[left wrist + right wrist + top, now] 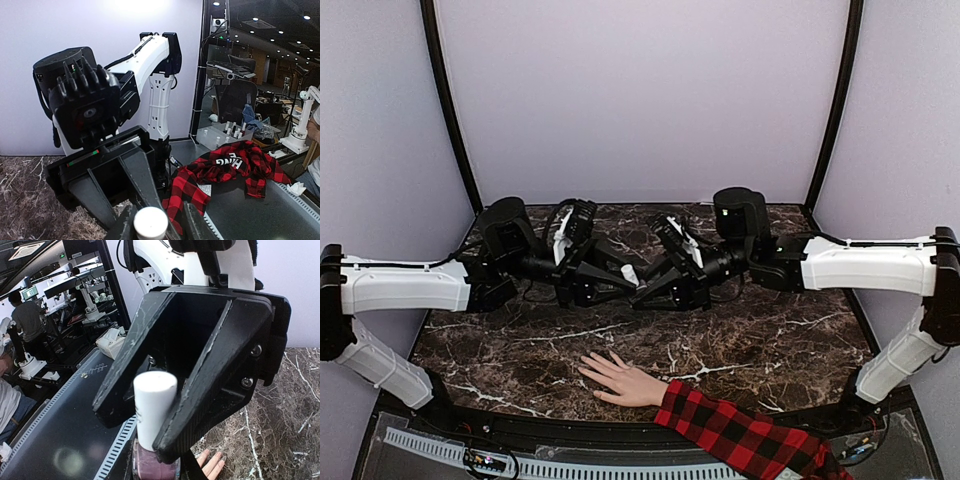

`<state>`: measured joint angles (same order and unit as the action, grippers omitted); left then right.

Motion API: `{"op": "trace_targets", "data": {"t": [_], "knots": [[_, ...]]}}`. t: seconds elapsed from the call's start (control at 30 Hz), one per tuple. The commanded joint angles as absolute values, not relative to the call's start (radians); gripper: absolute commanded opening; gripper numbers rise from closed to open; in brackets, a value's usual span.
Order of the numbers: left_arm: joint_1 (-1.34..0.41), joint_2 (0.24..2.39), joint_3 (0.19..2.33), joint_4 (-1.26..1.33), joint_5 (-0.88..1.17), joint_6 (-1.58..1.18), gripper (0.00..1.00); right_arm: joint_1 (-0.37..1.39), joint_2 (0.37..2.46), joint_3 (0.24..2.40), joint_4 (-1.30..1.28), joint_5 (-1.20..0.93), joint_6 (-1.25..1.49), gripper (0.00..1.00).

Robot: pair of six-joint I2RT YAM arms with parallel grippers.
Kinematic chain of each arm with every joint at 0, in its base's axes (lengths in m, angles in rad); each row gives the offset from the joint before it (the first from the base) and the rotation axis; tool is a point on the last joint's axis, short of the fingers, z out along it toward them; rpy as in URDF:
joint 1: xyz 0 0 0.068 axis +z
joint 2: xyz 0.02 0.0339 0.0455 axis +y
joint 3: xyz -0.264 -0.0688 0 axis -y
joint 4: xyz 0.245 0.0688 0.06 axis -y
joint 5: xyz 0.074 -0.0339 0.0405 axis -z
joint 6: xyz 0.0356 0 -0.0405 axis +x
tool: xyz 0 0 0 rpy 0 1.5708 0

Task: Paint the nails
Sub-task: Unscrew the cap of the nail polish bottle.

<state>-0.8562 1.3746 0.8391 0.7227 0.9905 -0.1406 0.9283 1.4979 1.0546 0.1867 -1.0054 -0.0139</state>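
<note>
A pale hand [620, 380] with spread fingers and a red-and-black plaid sleeve [740, 435] lies flat near the table's front edge. Its nails are too small to make out from above, but fingertips [214, 464] show in the right wrist view. Both grippers meet in mid-air above the table's middle. My right gripper [155, 474] is shut on the purple glass body of a polish bottle [154, 467]. The bottle's white cap [150, 223] stands between the fingers of my left gripper [156, 226]. One left finger is against the cap, and a gap shows on the other side.
The dark marble table [770, 340] has a metal strip along its front edge [570, 468]. A plaid shirt [235, 162] lies on the dark bench beyond the table, near a tray of small bottles [225, 132].
</note>
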Motion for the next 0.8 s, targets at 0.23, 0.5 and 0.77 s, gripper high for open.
{"op": "trace_targets", "data": {"t": [0.23, 0.5, 0.77], "knots": [[-0.863, 1.366, 0.85, 0.792, 1.006, -0.173, 0.11, 0.934, 1.514, 1.092, 0.195, -1.026, -0.018, 0.01], [-0.862, 1.358, 0.866, 0.691, 0.856, -0.151, 0.0, 0.932, 1.48, 1.082, 0.194, -0.854, -0.026, 0.0], [-0.861, 1.358, 0.884, 0.616, 0.675, -0.15, 0.0, 0.931, 1.443, 1.066, 0.218, -0.57, -0.002, 0.0]]}}
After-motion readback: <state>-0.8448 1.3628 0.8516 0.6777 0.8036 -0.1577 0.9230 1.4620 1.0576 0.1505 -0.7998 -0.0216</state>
